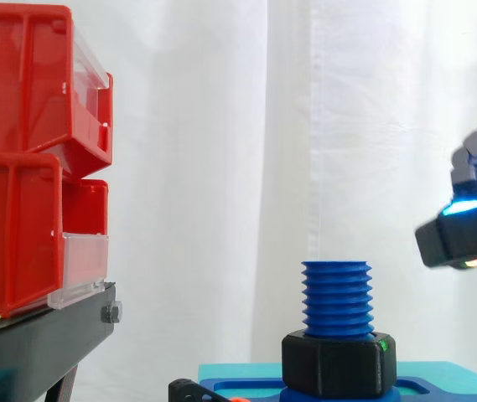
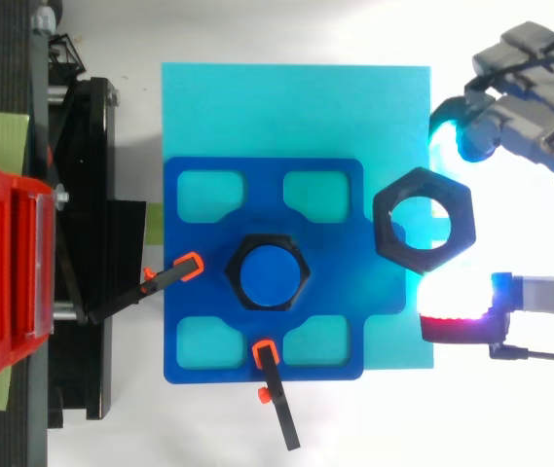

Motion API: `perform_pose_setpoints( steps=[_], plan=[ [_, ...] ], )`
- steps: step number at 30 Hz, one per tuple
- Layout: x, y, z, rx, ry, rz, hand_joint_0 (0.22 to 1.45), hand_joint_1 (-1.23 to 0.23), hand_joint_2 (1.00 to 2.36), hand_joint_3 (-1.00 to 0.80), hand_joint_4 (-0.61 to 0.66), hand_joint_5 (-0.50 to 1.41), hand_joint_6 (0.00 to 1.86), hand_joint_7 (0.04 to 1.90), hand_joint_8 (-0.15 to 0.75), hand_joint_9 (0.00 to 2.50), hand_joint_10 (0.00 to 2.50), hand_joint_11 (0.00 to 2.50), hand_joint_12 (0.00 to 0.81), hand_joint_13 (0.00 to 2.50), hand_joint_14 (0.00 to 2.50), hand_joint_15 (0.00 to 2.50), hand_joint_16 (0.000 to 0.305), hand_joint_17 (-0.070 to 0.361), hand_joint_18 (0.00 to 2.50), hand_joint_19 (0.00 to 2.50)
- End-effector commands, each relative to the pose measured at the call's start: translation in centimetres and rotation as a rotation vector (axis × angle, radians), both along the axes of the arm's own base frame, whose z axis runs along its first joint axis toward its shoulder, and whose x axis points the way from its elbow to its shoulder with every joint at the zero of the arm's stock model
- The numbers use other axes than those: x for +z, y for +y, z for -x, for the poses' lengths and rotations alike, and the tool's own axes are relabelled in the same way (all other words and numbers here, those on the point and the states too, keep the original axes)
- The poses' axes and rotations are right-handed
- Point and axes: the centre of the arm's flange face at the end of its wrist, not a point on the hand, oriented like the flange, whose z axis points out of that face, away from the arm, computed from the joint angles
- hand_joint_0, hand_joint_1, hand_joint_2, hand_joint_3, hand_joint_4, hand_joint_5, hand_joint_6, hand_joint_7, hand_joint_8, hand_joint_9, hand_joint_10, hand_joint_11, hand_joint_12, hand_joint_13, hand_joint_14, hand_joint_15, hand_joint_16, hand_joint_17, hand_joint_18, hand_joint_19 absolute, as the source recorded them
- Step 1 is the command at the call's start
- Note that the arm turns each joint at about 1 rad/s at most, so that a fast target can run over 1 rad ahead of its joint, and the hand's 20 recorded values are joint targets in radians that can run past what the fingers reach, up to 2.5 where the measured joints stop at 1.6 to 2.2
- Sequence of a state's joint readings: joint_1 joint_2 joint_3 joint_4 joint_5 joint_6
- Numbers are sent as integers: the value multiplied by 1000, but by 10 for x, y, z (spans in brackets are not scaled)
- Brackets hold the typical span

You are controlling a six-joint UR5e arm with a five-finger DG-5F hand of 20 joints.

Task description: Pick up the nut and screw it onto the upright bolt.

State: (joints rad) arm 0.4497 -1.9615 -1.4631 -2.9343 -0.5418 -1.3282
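White curtain (image 1: 246,126) hangs behind. At the left, stacked red bins (image 1: 20,159) with clear fronts sit on a black stand (image 1: 45,335). A cyan sheet (image 2: 296,107) carries a blue plate (image 2: 189,292) with cut-out windows – two orange-tipped black clamps (image 2: 138,292) (image 2: 278,399) grip its edges.

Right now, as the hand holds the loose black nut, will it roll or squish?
Probably no rolling: the loose nut is already held up in the air, and its flat sides should give the hand good grip. It looks thick and solid, so likely stiff, not squishy.
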Motion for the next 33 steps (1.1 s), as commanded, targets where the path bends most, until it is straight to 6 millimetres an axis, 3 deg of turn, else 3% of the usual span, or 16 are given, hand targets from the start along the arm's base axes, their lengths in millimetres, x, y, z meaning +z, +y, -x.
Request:
perform_pose_setpoints(
  steps=[1,9,22,33],
  plan=[
    [18,-7,-9,33,-15,-5,540,-567,1000,-500,238,-215,733,1110,314,491,5,169,324,357,0,0,36,81,178,0],
    [32,-15,-33,176,-130,-46,539,-568,1000,-500,238,-215,732,1117,313,489,5,164,322,352,0,0,35,79,170,0],
    [47,-22,-50,198,-258,-26,540,-567,1000,-500,240,-215,732,1120,313,489,5,167,320,346,0,0,35,79,165,0],
    [28,-18,-58,200,-257,-32,539,-568,1000,-500,240,-215,732,1113,315,490,5,171,321,345,0,0,35,79,162,0]
  ],
)
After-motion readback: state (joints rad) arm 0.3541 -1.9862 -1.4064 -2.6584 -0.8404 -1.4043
